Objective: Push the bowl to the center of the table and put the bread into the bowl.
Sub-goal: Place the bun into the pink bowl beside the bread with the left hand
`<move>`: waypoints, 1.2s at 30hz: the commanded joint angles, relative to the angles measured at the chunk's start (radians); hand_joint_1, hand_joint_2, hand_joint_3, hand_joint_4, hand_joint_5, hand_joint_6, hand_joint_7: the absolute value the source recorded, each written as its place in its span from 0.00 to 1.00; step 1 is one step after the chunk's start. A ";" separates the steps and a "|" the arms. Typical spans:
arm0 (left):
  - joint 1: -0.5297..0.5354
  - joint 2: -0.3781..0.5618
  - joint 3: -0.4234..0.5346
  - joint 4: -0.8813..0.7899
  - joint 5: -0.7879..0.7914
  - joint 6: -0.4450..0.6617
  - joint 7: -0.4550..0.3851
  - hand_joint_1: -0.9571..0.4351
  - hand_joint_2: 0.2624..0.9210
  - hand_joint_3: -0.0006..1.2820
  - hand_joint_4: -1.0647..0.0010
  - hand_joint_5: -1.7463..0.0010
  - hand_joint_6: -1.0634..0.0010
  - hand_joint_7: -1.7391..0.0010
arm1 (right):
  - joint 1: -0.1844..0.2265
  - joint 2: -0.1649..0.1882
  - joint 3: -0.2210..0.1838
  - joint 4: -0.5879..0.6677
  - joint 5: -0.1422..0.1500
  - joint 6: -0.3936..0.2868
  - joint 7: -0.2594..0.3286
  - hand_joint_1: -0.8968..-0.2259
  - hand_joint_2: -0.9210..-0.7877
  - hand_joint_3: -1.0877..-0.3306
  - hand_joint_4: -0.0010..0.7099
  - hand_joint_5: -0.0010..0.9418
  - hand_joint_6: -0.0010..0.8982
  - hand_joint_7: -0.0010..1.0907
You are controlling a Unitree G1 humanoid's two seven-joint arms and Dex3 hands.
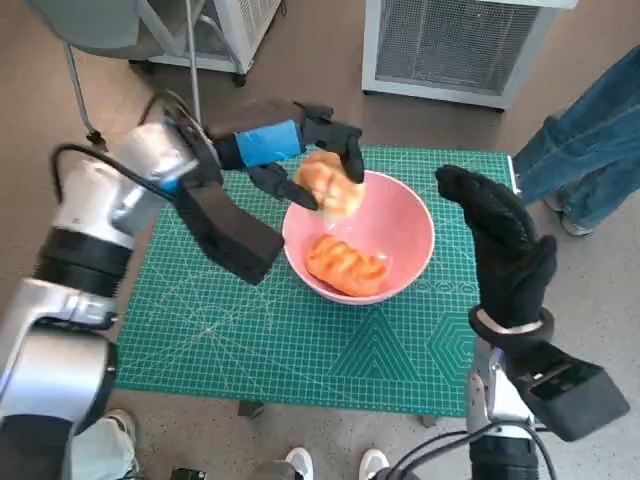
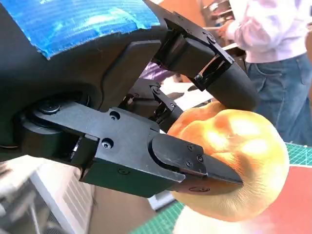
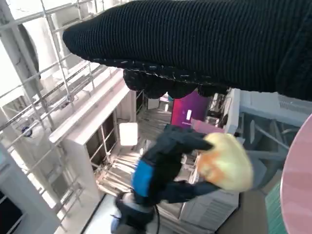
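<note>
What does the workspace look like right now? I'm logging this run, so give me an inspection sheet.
Surface: green cutting mat covers the table.
Job's things: pink bowl near the mat's middle, one bread inside; a second bread held over the bowl's rim.
Clutter: nothing seen.
Robot hands: left robot hand grips the second bread; right robot hand open, beside the bowl, holding nothing.
Cables: black cable along the left arm.
Surroundings: a person's legs by the table, white cabinets beyond.
</note>
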 commanded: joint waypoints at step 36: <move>0.234 0.016 0.242 -0.213 -0.536 -0.030 -0.245 0.25 1.00 0.20 0.65 0.99 0.57 0.96 | -0.009 0.000 -0.002 0.003 -0.021 0.032 -0.044 0.39 0.00 0.38 0.33 0.05 0.00 0.62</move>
